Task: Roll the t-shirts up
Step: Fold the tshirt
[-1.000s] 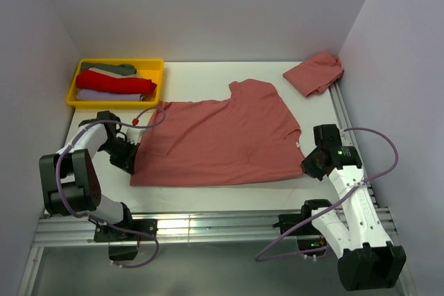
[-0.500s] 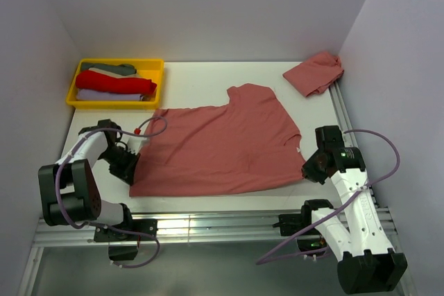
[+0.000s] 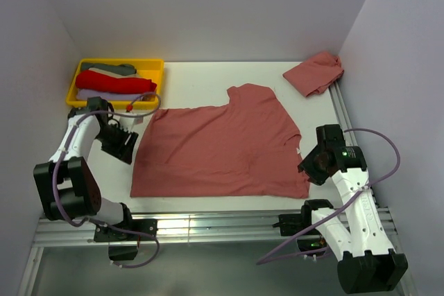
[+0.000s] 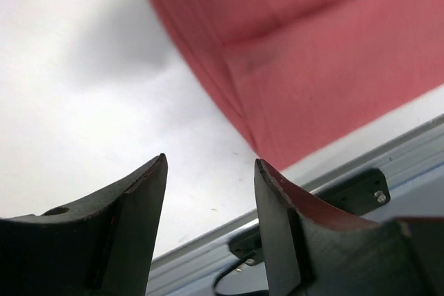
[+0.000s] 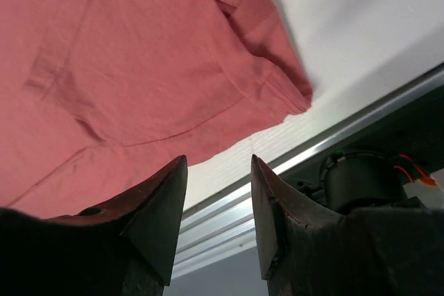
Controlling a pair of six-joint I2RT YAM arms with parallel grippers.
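Both empty, jaws apart: left tool (image 4: 210,166), right tool (image 5: 219,161) beside thin flat salmon-red t-shirt (image 3: 218,150).

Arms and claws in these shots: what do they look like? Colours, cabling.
Left arm and right arm: white links, black joints. A lilac cable loops along each. Left claw and right claw: two black wedge fingers, tapering to the tips.

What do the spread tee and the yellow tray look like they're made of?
Spread tee: soft, thin knit cloth, matte, likely cotton; it lies limp, with stitched hems and faint creases. Yellow tray: probably moulded plastic, smooth and evenly coloured; rigid straight walls.
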